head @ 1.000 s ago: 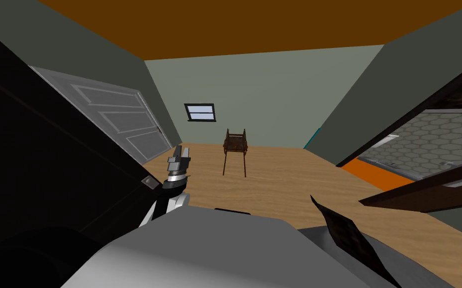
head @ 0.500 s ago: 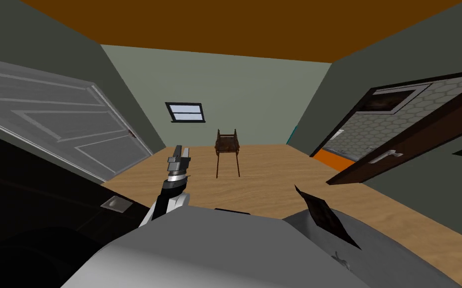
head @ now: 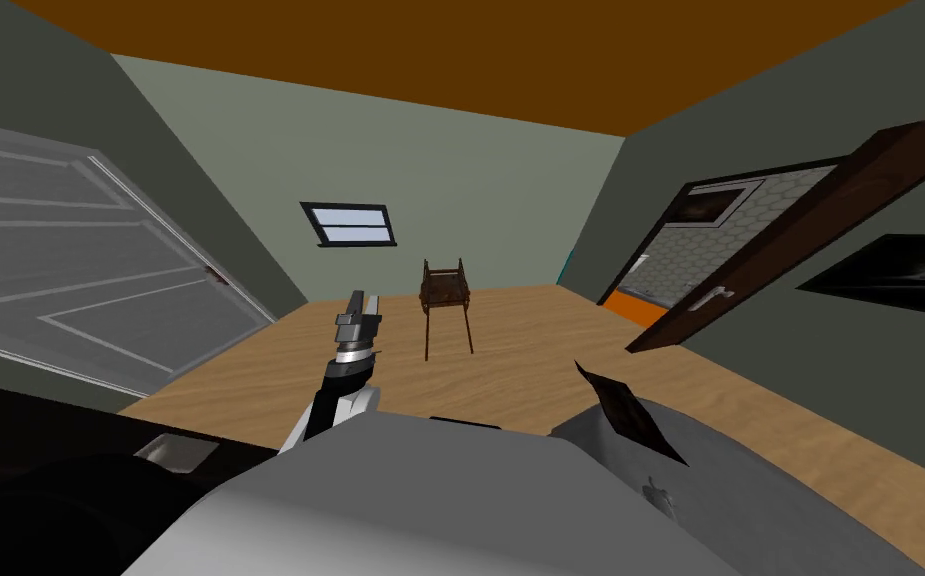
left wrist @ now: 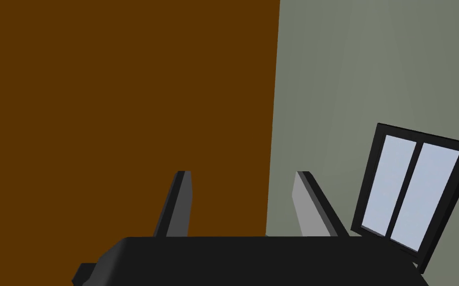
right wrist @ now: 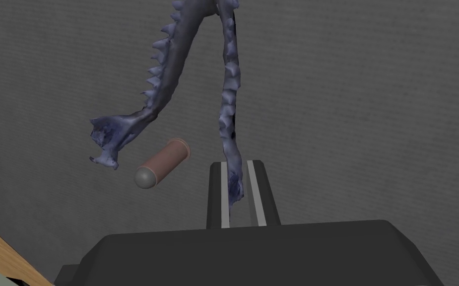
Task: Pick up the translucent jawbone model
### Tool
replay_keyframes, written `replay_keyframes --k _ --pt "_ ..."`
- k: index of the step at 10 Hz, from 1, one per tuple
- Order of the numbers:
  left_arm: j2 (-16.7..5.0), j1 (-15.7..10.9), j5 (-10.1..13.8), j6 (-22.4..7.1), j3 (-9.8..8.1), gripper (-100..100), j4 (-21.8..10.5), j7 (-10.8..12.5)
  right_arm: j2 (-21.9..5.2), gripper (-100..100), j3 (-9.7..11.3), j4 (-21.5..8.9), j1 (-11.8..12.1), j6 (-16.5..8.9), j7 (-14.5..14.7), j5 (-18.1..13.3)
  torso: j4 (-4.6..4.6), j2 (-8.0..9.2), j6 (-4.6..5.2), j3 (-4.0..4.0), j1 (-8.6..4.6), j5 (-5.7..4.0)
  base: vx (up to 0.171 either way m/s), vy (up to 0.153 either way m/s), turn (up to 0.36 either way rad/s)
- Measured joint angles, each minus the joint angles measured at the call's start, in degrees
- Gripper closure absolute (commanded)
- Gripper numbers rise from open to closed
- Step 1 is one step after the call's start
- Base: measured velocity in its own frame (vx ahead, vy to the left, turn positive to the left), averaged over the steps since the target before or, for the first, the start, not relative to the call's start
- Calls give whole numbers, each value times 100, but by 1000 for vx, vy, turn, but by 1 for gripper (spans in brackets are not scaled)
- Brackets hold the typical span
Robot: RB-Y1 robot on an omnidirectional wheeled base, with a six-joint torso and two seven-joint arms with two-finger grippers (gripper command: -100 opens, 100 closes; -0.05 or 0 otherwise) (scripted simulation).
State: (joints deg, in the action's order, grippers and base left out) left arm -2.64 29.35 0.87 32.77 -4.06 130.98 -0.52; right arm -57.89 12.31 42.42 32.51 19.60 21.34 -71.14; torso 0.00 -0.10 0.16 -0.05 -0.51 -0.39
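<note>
The jawbone model [right wrist: 166,64] is a bluish, U-shaped bone with rows of small teeth. In the right wrist view my right gripper [right wrist: 237,164] is shut on the end of one of its two branches. The other branch ends free well to the left of the fingers. Behind the model is a flat grey surface [right wrist: 352,99]; whether the model touches it I cannot tell. My left gripper [head: 360,305] is raised in front of my chest in the head view. Its fingers [left wrist: 177,198] stand open with nothing between them.
A short brown cylinder [right wrist: 163,163] with a grey rounded end lies on the grey surface near the held branch. Ahead on the wooden floor [head: 530,350] stands a dark chair [head: 446,290]. A dark door [head: 790,240] hangs open at the right, a white door [head: 70,270] at the left.
My head view has swung: the chair and window slid left, the open dark door came further into view, and the black area at the left shrank. The left arm holds its pose.
</note>
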Motion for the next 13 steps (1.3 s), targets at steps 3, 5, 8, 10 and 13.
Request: replay_keyframes --k 3,5,8,10,13 --pt "0 0 0 0 0 0 0 0 -205 100 240 202 -289 10 -294 -418 0 3 3 2 0 0 45 11 -215" --pt "0 1 0 0 -1 0 0 0 -455 100 566 565 -407 -71 -750 -780 -1 1 7 0 0 0 55 8 -264" --pt "0 0 0 0 0 0 0 0 -528 100 636 479 -736 36 -780 -969 0 8 4 4 -4 1 39 9 -229" --pt "0 -1 0 0 0 0 0 0 -822 100 1003 932 -829 -106 -1488 -1422 -2 3 0 0 3 2 40 17 -143" --pt "0 -2 0 0 0 0 0 0 -754 100 879 719 -951 38 -1150 -1333 2 18 -6 9 -10 -2 1 -3 18"
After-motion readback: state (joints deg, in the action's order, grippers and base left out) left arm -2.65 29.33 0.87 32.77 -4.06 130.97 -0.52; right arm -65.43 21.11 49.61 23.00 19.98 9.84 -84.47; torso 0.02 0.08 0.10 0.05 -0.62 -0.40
